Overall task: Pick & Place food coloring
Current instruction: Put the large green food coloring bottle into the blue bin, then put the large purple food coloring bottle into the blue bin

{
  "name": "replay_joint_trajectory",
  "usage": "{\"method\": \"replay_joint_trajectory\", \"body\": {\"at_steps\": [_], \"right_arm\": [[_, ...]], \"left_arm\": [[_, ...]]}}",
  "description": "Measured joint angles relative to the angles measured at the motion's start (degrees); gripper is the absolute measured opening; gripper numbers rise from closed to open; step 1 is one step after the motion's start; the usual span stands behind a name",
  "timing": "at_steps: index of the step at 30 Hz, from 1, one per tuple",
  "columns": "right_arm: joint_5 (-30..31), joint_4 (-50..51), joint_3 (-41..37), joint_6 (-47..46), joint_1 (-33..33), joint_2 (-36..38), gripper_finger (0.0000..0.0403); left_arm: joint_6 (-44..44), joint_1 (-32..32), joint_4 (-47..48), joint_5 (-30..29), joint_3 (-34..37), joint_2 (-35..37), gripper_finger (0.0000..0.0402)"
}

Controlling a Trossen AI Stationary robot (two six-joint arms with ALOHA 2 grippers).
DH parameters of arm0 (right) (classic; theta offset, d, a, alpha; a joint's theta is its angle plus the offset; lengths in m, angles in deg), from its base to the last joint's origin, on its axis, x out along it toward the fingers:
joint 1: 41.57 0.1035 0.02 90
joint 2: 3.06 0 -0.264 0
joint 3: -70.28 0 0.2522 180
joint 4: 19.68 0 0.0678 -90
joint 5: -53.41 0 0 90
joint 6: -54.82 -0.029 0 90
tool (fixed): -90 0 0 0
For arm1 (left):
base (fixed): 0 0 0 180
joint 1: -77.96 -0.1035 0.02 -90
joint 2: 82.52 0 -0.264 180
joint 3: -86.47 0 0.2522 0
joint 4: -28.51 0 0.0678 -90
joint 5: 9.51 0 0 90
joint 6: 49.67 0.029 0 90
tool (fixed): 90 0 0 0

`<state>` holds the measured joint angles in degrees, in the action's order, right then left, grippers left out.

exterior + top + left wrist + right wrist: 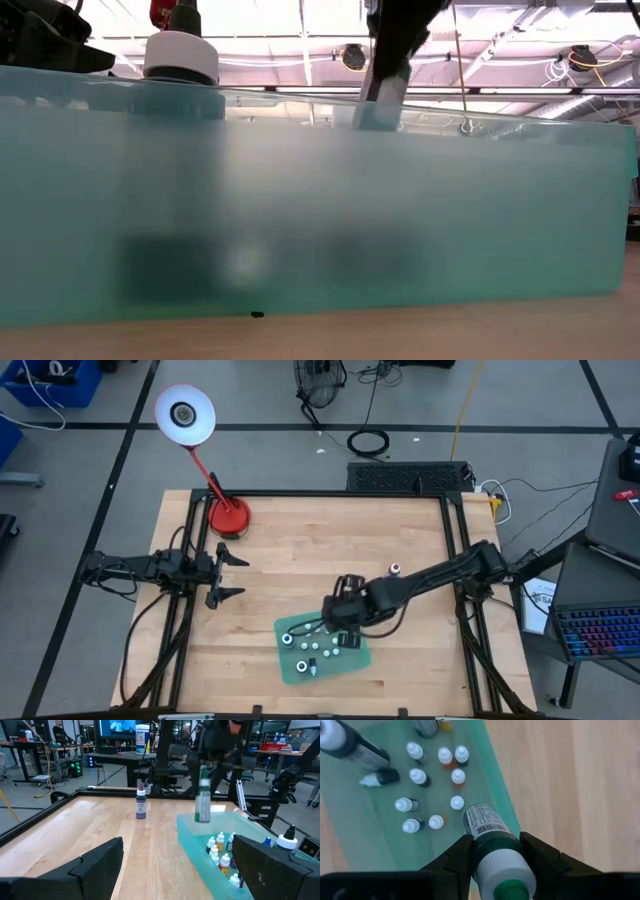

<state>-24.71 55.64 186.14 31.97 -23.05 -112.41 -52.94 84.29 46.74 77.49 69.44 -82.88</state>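
The wooden table (300,540) is the stage, with the green tray (352,658) near its front edge and the red lamp (228,515) back in the far left corner. The right arm reaches in over that tray, and the right gripper (492,851) has its fingers closed around a bottle (492,847) with a dark green body, barcode label and white cap, held above the tray's back edge. Looks like the carry step of a pick and place (which way it is heading, I cannot tell). Next it needs a steady path to the drop spot, then a clean release with the bottle upright. The left gripper (222,572) waits at the left edge, fingers spread, holding nothing. Small stuff now: the little food coloring bottles (440,775) sit clustered in the tray, white caps up, and one purple bottle (141,804) stands alone on the bare wood.
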Motion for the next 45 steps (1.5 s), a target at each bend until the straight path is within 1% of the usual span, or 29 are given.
{"method": "replay_joint_trajectory", "body": {"at_steps": [8, 12, 16, 26, 27, 28, 32, 35, 39, 42, 45], "right_arm": [[-0.1, 3.9, 0.1, -2.9, -0.2, -6.6, 0.0129], [0.0, 4.9, 0.1, -3.0, -0.4, -8.6, 0.0129], [-0.1, 4.8, -0.7, -3.0, -0.7, -8.6, 0.0129], [-0.1, 3.9, -1.1, -6.2, -1.3, -8.7, 0.0129], [-0.1, 3.8, -1.1, -6.7, -1.3, -8.7, 0.0138], [-0.1, 3.6, -1.1, -7.3, -1.4, -8.7, 0.0155], [0.0, 3.4, -1.1, -9.7, -1.4, -8.7, 0.0239], [0.0, 3.4, -1.1, -11.3, -1.4, -8.6, 0.0276], [0.0, 4.0, -0.8, -14.0, -1.6, -8.1, 0.029], [-0.1, 5.5, -0.4, -15.0, -1.8, -6.6, 0.0286], [-0.1, 7.6, -0.3, -17.5, -2.0, -3.5, 0.0278]], "left_arm": [[0.0, 0.0, 0.0, 0.0, 0.0, 0.0, 0.0365], [0.0, 0.0, 0.0, 0.0, 0.0, 0.0, 0.0365], [0.0, 0.0, 0.0, 0.0, 0.0, 0.0, 0.0365], [0.0, 0.0, 0.0, 0.0, 0.0, 0.0, 0.0365], [0.0, 0.0, 0.0, 0.0, 0.0, 0.0, 0.0365], [0.0, 0.0, 0.0, 0.0, 0.0, 0.0, 0.0365], [0.0, 0.0, 0.0, 0.0, 0.0, 0.0, 0.0365], [0.0, 0.0, 0.0, 0.0, 0.0, 0.0, 0.0365], [0.0, 0.0, 0.0, 0.0, 0.0, 0.0, 0.0365], [0.0, 0.0, 0.0, 0.0, 0.0, 0.0, 0.0365], [0.0, 0.0, -0.4, 0.0, 0.0, 0.0, 0.0365]]}}
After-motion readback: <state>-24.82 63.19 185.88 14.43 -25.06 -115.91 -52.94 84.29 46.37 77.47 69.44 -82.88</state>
